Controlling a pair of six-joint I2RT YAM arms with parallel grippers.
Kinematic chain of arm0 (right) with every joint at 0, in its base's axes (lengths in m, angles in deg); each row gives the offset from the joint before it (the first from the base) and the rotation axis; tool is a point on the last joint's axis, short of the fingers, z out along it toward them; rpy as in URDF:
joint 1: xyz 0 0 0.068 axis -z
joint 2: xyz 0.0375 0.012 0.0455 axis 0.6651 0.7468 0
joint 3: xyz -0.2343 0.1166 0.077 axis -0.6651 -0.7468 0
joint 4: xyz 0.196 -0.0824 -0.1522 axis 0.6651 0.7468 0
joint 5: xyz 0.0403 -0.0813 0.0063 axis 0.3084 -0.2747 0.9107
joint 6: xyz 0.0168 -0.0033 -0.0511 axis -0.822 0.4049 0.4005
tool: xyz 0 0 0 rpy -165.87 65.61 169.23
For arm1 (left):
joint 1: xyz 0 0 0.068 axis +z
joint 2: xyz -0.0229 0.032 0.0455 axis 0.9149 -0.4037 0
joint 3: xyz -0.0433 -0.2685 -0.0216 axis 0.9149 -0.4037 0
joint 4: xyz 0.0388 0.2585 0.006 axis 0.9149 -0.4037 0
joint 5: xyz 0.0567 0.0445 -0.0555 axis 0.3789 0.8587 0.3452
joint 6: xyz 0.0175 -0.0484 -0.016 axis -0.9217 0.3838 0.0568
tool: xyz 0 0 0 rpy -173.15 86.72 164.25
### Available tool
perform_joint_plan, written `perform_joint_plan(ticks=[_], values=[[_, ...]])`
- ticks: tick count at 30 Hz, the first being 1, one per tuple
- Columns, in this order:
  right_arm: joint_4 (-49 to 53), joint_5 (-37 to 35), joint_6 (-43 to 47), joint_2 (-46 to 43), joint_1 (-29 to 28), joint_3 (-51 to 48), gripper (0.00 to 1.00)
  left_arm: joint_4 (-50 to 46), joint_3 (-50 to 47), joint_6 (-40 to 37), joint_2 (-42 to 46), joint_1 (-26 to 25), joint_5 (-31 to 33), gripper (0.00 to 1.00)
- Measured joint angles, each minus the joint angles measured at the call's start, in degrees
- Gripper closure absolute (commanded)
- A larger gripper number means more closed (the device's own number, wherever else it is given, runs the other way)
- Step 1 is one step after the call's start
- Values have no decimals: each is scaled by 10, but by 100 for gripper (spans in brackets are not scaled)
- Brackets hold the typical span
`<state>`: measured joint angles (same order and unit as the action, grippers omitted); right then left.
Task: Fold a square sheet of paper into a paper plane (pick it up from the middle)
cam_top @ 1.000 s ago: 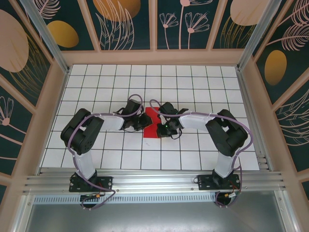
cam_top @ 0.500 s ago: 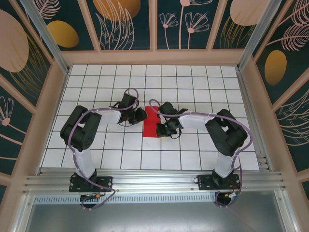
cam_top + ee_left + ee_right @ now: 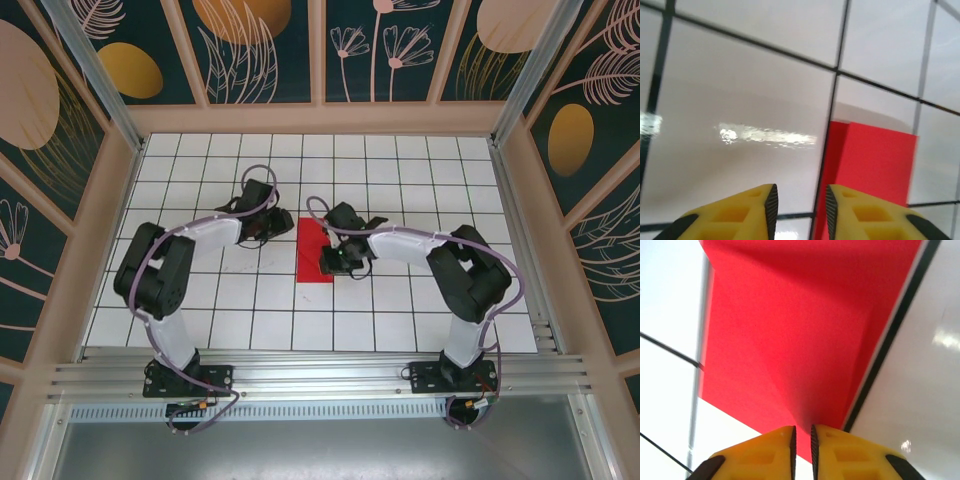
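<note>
The thin bright red sheet of paper [image 3: 312, 255] lies mid white gridded surface [image 3: 200, 300]. The right hand [image 3: 802, 445], narrowed on its raised ridge, probably sharpens a crease; the left hand [image 3: 799, 210], part-open and empty, hovers just left.

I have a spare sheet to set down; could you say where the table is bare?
Bare tiles run along the back wall and between the arm bases by the rail. Crowded mid-table: left gripper and right gripper at the red paper.
</note>
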<state>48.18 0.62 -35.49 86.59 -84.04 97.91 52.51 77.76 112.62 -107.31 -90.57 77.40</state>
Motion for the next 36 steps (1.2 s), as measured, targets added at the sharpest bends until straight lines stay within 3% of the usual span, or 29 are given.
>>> perform_joint_plan(ticks=[5, 8, 16, 29, 36], values=[[-19, -56, -8, -43, 0, 52, 55, 0, -51, 11, 122, 0, 34, 34], [-31, -88, -17, -60, 2, 62, 49, 2, -96, 22, 171, 0, 45, 24], [-32, -109, -29, -7, 0, 87, 54, 4, -196, 52, 220, 0, 52, 2], [4, -107, -74, 40, -38, 93, 58, 48, -227, 63, 224, 0, 45, 1], [-1, -108, -87, 77, -31, 87, 59, 103, -250, 63, 223, 0, -9, 5]])
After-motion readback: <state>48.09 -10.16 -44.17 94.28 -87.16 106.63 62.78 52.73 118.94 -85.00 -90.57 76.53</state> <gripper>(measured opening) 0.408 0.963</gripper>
